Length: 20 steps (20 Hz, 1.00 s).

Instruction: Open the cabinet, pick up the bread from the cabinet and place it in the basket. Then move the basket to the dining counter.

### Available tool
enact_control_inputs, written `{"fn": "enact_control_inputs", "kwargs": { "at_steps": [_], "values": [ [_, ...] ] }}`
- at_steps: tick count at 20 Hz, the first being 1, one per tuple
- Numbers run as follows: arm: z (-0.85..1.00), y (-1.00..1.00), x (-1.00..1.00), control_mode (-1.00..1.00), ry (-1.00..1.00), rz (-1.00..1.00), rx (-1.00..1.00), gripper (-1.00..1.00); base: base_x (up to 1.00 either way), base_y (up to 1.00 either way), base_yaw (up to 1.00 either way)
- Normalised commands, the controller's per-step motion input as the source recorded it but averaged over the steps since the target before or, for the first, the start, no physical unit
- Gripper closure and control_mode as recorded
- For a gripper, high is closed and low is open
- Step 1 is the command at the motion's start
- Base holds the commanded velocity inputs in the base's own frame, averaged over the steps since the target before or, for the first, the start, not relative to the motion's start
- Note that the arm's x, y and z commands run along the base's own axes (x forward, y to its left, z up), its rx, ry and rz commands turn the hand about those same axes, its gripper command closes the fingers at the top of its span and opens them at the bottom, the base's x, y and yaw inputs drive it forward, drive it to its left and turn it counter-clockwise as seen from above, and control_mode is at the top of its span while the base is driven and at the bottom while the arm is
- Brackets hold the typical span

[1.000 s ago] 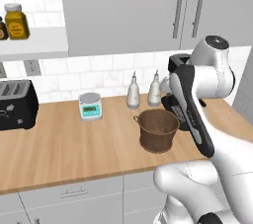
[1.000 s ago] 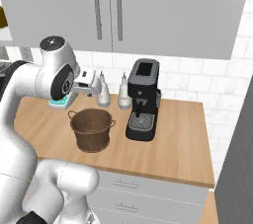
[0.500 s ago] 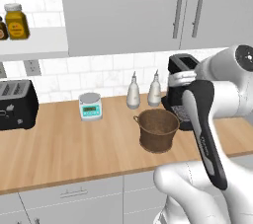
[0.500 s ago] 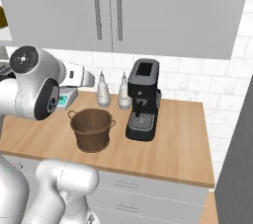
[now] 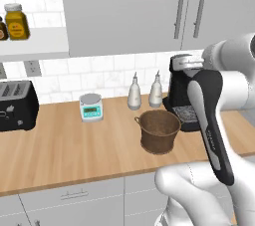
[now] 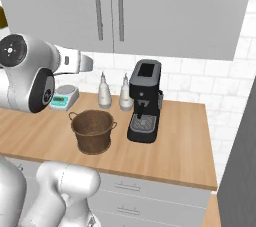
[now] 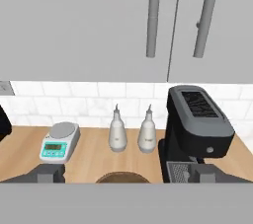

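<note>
**Cabinet shut, basket on counter, gripper wide and empty**

Left to right in the left base view: black toaster (image 5: 15,104) at the far left of the wood counter (image 5: 69,145), small kitchen scale (image 5: 91,107) near the backsplash, two white bottles (image 5: 134,93) side by side, then the basket (image 5: 159,130) just in front of them. Coffee machine (image 5: 180,90) stands just right of the basket, apart from it. Amber jar (image 5: 16,21) sits on the open shelf up left. Cabinet (image 5: 149,6) above, both doors closed; bread can't be seen. Gripper (image 7: 127,172): fingers spread wide, nothing between them, facing the cabinet handles (image 7: 154,13).
</note>
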Motion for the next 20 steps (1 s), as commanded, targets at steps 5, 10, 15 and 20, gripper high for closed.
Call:
{"fn": "enact_control_inputs", "kwargs": {
  "at_steps": [5,10,15,20],
  "values": [
    [0.43,0.0,0.0,-1.0,0.0,0.0,0.0,-1.0,0.0,0.0,0.0],
    [0.23,-0.06,0.0,-1.0,-0.03,0.0,0.0,-1.0,0.0,0.0,0.0],
    [0.01,-0.03,0.02,-1.0,-0.1,0.0,0.0,-1.0,0.0,0.0,0.0],
    [0.0,-0.01,0.06,-1.0,-0.1,0.0,0.0,-1.0,0.0,0.0,0.0]
  ]
}}
